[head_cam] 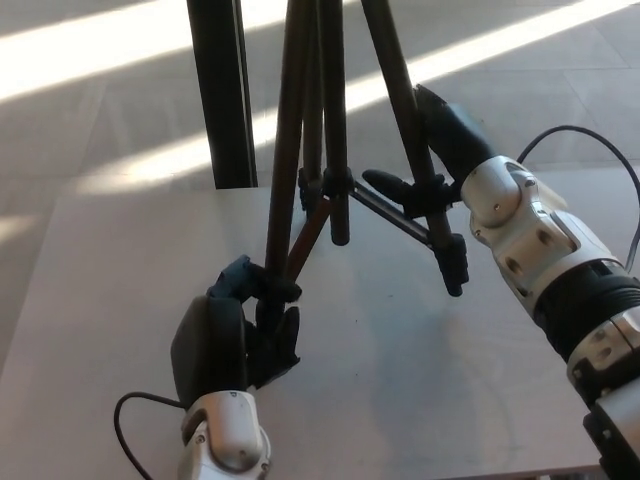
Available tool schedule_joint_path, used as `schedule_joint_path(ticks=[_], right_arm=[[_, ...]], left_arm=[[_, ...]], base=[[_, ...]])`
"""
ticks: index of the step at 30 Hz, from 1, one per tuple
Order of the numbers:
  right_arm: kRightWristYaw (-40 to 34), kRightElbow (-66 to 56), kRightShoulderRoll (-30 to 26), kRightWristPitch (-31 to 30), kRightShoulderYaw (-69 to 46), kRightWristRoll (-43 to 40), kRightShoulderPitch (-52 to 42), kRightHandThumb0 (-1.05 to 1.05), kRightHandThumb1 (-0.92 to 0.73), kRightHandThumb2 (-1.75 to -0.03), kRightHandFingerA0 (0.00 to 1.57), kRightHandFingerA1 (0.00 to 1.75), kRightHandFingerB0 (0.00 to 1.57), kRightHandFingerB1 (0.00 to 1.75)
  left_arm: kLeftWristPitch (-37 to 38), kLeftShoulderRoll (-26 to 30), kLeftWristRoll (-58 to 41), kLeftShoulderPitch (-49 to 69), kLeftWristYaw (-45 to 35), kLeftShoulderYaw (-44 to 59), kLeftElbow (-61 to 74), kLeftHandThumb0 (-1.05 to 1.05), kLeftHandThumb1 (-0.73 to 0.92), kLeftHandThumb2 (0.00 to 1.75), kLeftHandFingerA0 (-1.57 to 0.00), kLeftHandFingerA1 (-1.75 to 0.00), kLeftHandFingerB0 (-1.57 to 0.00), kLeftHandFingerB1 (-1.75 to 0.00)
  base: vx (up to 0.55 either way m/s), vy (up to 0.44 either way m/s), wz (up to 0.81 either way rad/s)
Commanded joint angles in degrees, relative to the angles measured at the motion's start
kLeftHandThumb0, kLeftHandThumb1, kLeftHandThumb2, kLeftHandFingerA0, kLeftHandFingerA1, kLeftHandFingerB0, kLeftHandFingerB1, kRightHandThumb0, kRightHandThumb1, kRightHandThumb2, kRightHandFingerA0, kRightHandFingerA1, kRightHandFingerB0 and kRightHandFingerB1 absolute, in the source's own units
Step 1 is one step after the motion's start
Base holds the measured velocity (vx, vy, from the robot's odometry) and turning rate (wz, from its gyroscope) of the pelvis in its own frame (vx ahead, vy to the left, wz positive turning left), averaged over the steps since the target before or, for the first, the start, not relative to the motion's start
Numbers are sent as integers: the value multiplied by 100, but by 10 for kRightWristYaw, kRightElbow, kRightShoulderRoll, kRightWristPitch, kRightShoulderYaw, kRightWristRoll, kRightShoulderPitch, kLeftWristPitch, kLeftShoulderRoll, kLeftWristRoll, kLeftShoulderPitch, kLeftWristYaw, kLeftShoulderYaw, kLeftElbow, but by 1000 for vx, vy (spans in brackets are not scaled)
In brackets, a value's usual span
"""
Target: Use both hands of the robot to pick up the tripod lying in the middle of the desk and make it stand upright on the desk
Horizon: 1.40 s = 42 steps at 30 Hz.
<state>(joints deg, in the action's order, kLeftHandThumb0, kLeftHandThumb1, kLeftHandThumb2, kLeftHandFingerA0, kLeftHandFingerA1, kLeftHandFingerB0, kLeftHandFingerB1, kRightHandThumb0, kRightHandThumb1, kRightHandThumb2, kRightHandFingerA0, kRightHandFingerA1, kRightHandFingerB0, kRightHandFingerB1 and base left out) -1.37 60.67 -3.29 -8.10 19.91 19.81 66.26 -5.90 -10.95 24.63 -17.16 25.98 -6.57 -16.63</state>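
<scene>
At the near edge of the desk (120,300) I see my left hand (240,335) closed around the foot of one leg of the tripod (330,150). The tripod stands almost upright on the middle of the desk, legs spread. Further back my right hand (440,160) grips another leg. Behind the desk stands a dark post (220,90).
</scene>
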Motion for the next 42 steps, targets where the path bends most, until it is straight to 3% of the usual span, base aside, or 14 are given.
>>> schedule_joint_path(ticks=[1,2,6,7,16,17,21,22,26,27,29,35,41,42], right_arm=[[72,-30,-11,-72,0,1,-20,-105,-75,-64,0,0,0,0],[77,-35,-14,-76,-3,-1,-23,-105,-75,-63,0,0,0,0],[84,-38,-18,-78,-7,-2,-24,-105,-75,-64,0,0,0,0],[84,-42,-20,-87,-6,2,-25,-105,-76,-64,0,0,0,0],[83,-61,-25,-103,-4,10,-31,-104,-79,-64,0,0,0,0],[78,-61,-27,-102,-4,12,-32,-102,-64,-88,0,0,0,2],[64,-60,-29,-89,-14,8,-40,-105,-58,-88,0,0,0,2],[62,-61,-30,-90,-16,7,-42,-105,-62,-106,0,21,0,4],[60,-68,-35,-87,-22,7,-51,-105,-62,-106,0,22,0,4],[63,-75,-38,-88,-22,8,-54,-105,-62,-105,0,21,0,4],[93,-152,-70,-100,-25,9,-96,-103,-58,-93,0,0,0,3],[270,-560,-248,-102,-149,-101,-341,-105,-65,-106,0,15,0,2],[310,-750,-297,-115,-343,-168,-514,-87,-69,-87,0,0,0,7],[321,-774,-302,-114,-432,-179,-563,-94,-65,-106,0,21,3,7]], left_arm=[[-75,55,-19,-13,-111,-2,39,-64,57,80,-4,-49,0,-4],[-90,69,-29,-18,-140,1,51,-91,53,83,0,-7,0,0],[-106,86,-23,-26,-154,-3,58,-95,56,85,0,-8,0,0],[-109,104,-12,-27,-163,-7,69,-75,62,59,0,0,0,0],[-101,150,14,-8,-160,-43,80,-78,63,59,0,0,0,0],[-99,156,19,-5,-155,-47,76,-82,49,77,0,0,0,0],[-97,161,17,2,-148,-48,81,-96,57,89,0,-12,0,0],[-92,163,16,6,-146,-47,81,-94,56,89,0,-14,0,-2],[-83,162,11,17,-141,-44,86,-78,63,59,0,0,0,-12],[-84,164,13,20,-141,-44,87,-91,55,91,0,-18,0,-6],[-81,182,3,57,-162,-34,125,-102,63,97,0,-12,0,0],[-41,247,-149,202,-277,112,287,-98,65,95,0,-11,0,0],[-48,255,-233,323,-323,229,394,-99,65,94,0,-10,0,0],[-9,253,-259,352,-321,271,383,-96,65,94,0,-10,0,0]], base=[[0,0,0],[0,0,0],[0,0,0],[0,0,0],[0,0,0],[0,0,0],[0,0,0],[0,0,0],[0,0,0],[0,0,0],[0,0,0],[0,0,0],[0,0,0],[0,0,0]])
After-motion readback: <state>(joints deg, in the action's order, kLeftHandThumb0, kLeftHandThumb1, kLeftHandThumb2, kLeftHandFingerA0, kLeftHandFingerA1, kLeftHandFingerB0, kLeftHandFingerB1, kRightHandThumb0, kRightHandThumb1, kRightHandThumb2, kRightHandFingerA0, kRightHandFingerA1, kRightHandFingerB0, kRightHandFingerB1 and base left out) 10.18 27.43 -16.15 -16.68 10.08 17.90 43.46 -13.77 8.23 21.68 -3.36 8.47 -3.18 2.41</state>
